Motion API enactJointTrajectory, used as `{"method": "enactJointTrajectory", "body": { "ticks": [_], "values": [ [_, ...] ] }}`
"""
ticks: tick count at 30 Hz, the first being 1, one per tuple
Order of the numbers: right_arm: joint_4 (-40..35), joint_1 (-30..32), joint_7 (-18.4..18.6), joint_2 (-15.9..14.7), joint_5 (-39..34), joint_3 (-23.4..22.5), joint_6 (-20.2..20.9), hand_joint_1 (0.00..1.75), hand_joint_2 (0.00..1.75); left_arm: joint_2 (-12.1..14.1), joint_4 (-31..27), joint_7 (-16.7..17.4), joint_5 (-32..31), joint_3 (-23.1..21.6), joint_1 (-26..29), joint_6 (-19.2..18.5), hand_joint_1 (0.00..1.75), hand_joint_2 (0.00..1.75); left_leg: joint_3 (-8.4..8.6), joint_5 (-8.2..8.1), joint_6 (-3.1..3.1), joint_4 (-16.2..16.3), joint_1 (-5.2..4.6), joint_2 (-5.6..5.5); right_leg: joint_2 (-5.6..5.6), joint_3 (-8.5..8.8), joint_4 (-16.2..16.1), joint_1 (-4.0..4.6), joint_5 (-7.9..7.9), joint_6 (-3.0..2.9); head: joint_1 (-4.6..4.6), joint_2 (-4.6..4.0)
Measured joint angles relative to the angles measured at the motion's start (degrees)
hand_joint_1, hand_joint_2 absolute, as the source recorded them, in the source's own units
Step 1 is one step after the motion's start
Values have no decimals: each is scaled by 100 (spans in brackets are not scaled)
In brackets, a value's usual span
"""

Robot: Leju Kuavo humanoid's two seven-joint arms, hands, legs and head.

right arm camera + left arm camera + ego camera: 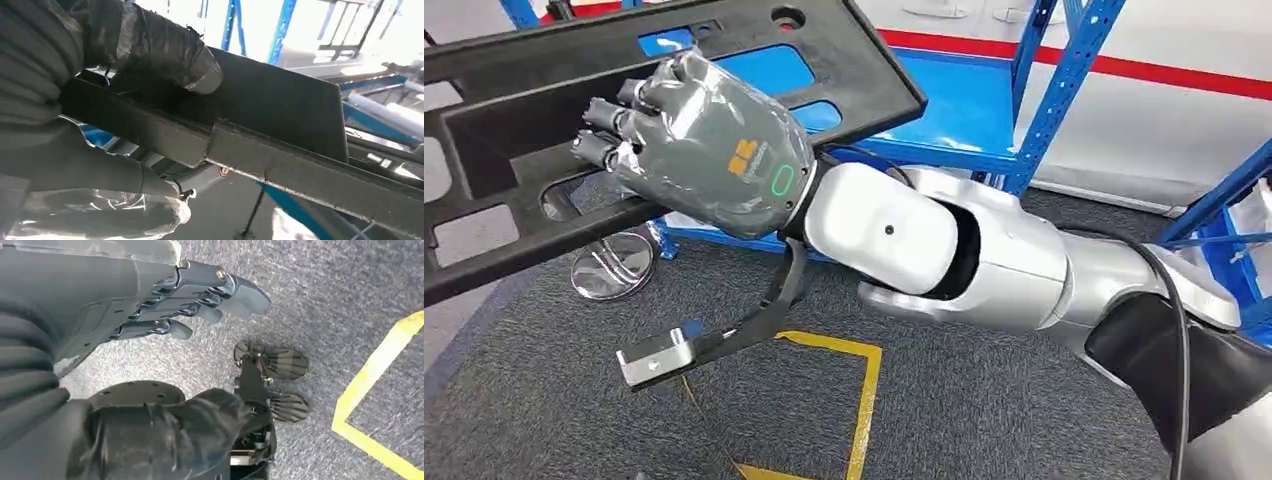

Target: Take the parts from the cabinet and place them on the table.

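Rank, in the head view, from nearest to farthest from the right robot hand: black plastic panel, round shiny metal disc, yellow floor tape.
1. Black plastic panel: held in the right robot hand.
2. Round shiny metal disc: on the floor, just below.
3. Yellow floor tape: on the carpet, lower right.

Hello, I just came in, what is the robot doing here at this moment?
The right robot hand grips a long black plastic part with several cut-outs, holding it tilted in the air in front of a blue metal shelf. The right wrist view shows the thumb lying over the part's edge. The left robot hand hangs over the grey carpet and holds nothing. The part is not yet set down anywhere; no table is visible.
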Motion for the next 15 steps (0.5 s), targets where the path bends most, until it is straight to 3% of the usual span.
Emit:
{"method": "enactJointTrajectory", "body": {
  "ticks": [3, 4, 5, 6, 8, 9, 10, 11, 13, 14, 15],
  "values": [
    [-7, 7, 24, -11, 0, 0, -6, 175, 175, 6, 0, 4, -7, 0, 2, 0, 0, 175, -6, 36, -67, -44, 56, 18, 23, 3, -51, 13, 31, -5, 44, 0],
    [-7, 11, 26, -11, 0, 0, -13, 175, 175, 46, 2, 2, -9, -2, 3, 2, 0, 175, 3, 7, -92, -55, 1, 5, 3, 49, -143, -64, 64, 6, 56, 0],
    [-7, 15, 26, -11, 0, 0, -13, 175, 175, -2, -4, 7, -7, -2, 9, 0, 0, 175, -42, -90, -159, 40, 18, -13, -2, 84, -191, -93, 89, 7, 39, 0],
    [-7, 0, 33, -11, 4, 0, -28, 175, 175, 7, -4, 4, -7, -2, 6, -4, 0, 175, -154, -262, -215, 311, 57, -25, -14, 90, -202, -119, 98, 1, 33, 0],
    [-7, 20, 37, -11, 9, 0, -52, 175, 175, 7, -2, 7, -13, -2, 3, -2, 0, 175, -543, -641, -307, 1170, 152, -23, -17, 82, -198, -138, 100, 6, 24, 0],
    [-9, 44, 35, -11, 13, 0, -55, 175, 175, 9, -2, 7, -13, -2, 14, -2, 0, 175, -704, -719, -349, 1494, 188, -22, -47, 79, -196, -148, 100, 8, 35, 0],
    [-7, 61, 35, -11, 33, 0, -59, 175, 175, 9, -2, 9, -15, -2, 29, 0, 0, 175, -758, -654, -383, 1572, 222, -20, -64, 77, -188, -166, 97, 13, 22, 0],
    [-7, 66, 37, -13, 72, 0, -59, 175, 175, 13, -2, 9, -17, -2, 37, -2, 0, 175, -678, -464, -420, 1367, 253, -17, -75, 76, -177, -195, 91, 31, 29, 0],
    [-7, 64, 37, -11, 116, 0, -61, 175, 175, 22, -2, 9, -46, -2, 31, -15, 0, 175, -232, 69, -488, 417, 302, 59, -118, 81, -131, -254, 60, 106, 26, 0],
    [-7, 60, 37, -11, 125, 0, -66, 175, 175, 17, -4, 11, -50, -2, 18, -24, 0, 175, -43, 175, -524, -25, 310, 233, -142, 80, -103, -246, 42, 158, 22, 0],
    [-7, 60, 39, -15, 142, 0, -74, 175, 175, 20, -4, 18, -57, -2, -3, -31, 0, 175, -7, 99, -489, -130, 208, 286, -154, 62, -75, -220, 33, 206, -20, 0]
  ]
}}
